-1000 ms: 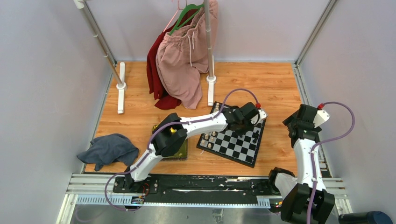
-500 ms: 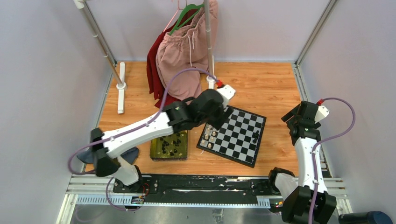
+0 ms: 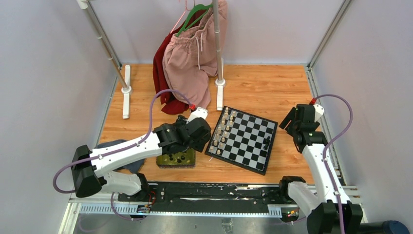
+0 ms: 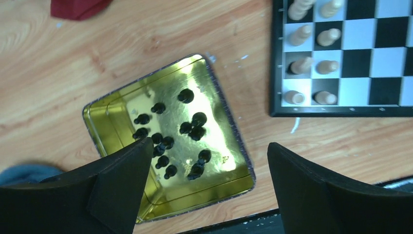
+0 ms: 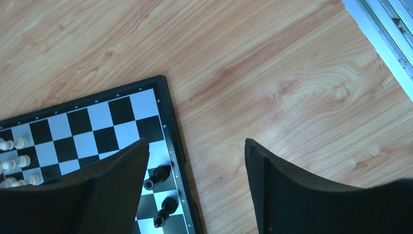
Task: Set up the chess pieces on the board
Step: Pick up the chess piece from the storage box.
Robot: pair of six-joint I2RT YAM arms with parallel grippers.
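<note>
A: How is the left gripper seen?

B: Its jaws are spread wide and nothing is held between them. It is hung in the air over the tray, which is laid just beside the left edge of the board, apart from it by a narrow strip of wooden table.

A: And where are the black chess pieces found?

B: A dozen or so are scattered loose on the shiny floor of that tray, left of the board. No piece is touched by the fingers. Two more black ones are stood on the board itself, on squares along its right edge, next to each other.

A: What is seen of the right gripper?

B: It is also opened, somewhat less wide, and nothing is gripped. It is held above the right edge of the board, with one finger over the squares and the other over the bare wood just outside the border. The two black pieces are seen close under the finger on the board side, but they are not touched.

A: What else is placed on the board?

B: The pale pieces are arranged in two rows along its left edge, the edge nearest to the tray. The middle squares are left bare.

A: And further out?

B: Beyond the far left corner of the board, pink and red clothes are hung on a rack. Well to the left of the board, past the tray, a grey cloth is partly hidden by the left arm.
</note>
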